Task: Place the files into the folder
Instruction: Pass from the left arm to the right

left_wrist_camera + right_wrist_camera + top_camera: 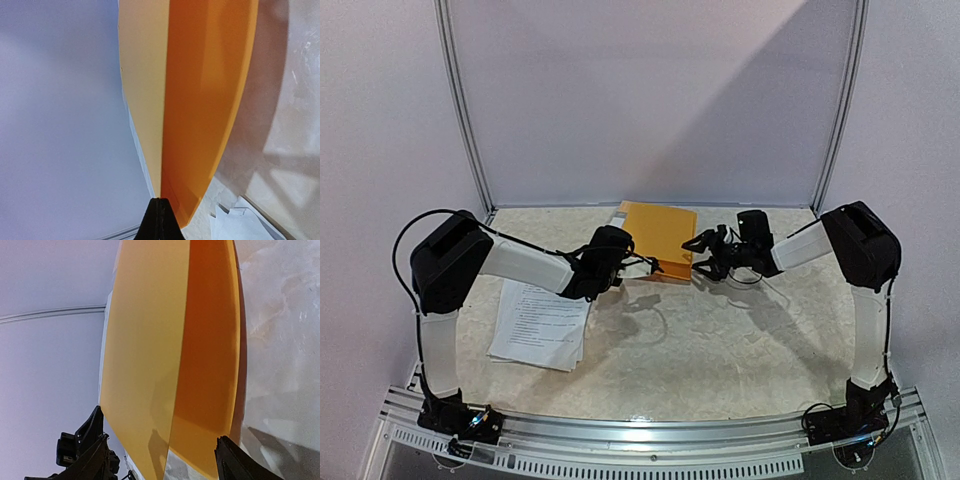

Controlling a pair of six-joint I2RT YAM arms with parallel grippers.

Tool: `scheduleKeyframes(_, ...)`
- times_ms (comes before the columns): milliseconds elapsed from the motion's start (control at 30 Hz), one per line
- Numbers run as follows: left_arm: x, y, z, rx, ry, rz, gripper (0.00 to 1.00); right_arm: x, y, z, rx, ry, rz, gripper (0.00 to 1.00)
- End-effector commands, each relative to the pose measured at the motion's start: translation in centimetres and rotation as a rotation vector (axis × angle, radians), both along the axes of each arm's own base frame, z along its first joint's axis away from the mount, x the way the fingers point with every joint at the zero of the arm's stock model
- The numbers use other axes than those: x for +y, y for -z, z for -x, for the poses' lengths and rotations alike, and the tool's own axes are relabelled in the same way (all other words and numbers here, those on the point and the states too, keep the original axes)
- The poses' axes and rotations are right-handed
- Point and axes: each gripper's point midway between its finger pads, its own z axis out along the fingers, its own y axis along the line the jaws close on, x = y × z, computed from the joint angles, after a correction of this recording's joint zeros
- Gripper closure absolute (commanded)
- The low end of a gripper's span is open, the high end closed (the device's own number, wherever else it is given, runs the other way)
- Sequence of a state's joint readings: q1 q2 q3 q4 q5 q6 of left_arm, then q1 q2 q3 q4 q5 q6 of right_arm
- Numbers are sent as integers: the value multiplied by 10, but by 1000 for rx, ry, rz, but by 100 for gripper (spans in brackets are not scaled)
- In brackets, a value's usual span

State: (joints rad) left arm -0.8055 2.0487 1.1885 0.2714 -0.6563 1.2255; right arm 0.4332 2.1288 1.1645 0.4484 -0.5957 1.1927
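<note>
**Files near left, folder far centre**

Files (540, 325): white printed sheets, loosely stacked flat on the desk (720, 350) at its near left. Long axis runs near to far, slightly skewed. The stack lies partly under the left arm (525, 260).

Folder (660, 238): orange-yellow, at far centre of the desk, close to the files. Long axis points away from the arms.

Left gripper (638, 268): fingers pressed together, seemingly pinching the folder's near-left edge.

Right gripper (705, 255): jaws wide, folder's near-right corner showing between them, nothing gripped.

Back panel (650, 100): white, upright behind the desk.
</note>
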Motion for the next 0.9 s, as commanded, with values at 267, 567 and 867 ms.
scheduleKeyframes(267,5,4,-5,2,-24,1,100,36,-12,-26,-72,-73,-122,51)
scheduleKeyframes(567,15,9,32,304,-68,6,36,31,-20,-26,-65,-82,-197,100)
scheduleKeyframes(867,25,-40,127,934,-107,277,9,-34,-54,18,-144,-223,395,100)
